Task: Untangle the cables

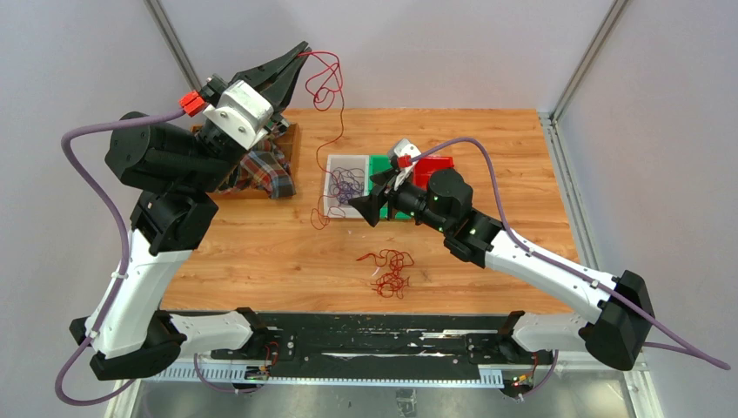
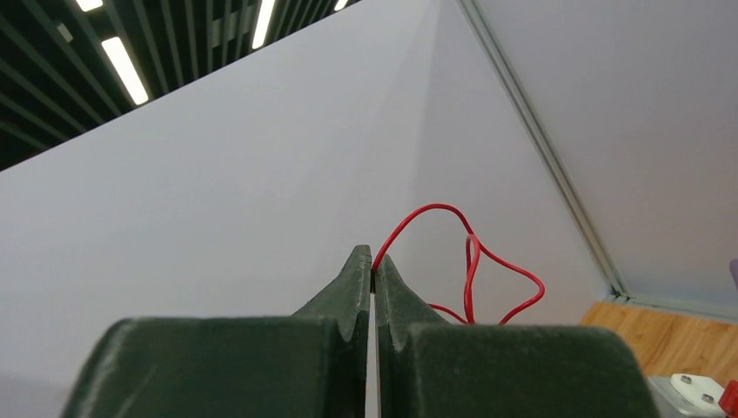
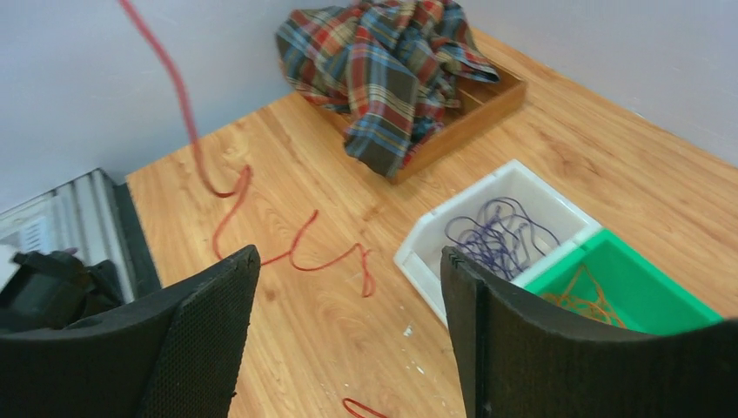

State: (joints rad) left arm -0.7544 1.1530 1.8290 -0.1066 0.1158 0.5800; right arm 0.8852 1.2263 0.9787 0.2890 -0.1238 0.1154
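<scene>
Pale grey walls (image 1: 435,43) box in the wooden tabletop (image 1: 261,252). The left hand (image 1: 302,54), raised high, is clenched on a red cable (image 2: 471,270) trailing down to the wood; the right hand (image 3: 348,261) hangs released. Purple cables (image 3: 500,235) lie in a white bin (image 3: 416,261); a red tangle (image 1: 392,272) sits nearer the front.

Left of the white bin (image 1: 331,178) the tabletop (image 1: 261,244) lies bare and passable, but a red cable (image 3: 184,109) hangs down across it; farther left the plaid cloth (image 1: 265,170) blocks the way.
</scene>
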